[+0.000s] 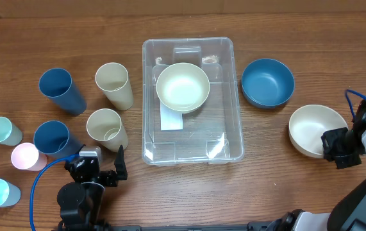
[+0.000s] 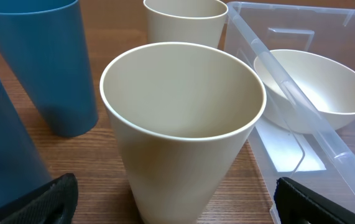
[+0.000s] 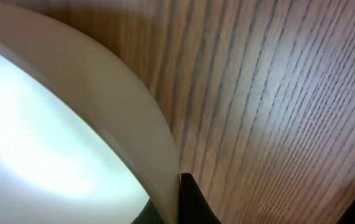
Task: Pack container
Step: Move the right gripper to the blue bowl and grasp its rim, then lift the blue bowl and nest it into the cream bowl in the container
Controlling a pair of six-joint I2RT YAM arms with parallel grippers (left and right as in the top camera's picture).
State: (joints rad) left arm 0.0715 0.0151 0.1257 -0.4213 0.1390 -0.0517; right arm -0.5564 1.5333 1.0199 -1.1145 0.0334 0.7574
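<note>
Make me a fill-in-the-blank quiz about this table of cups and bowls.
The clear rectangular plastic container holds one cream ____.
The round dark blue bowl sits outside it, on the robot's ____ side.
The left gripper, jaws open, faces a cream ____.
Answers: bowl; right; cup.

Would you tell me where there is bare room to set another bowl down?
The near half of the container, in front of the cream bowl, is bare. So is the table strip along its near edge. Left of it, cups crowd together.
</note>
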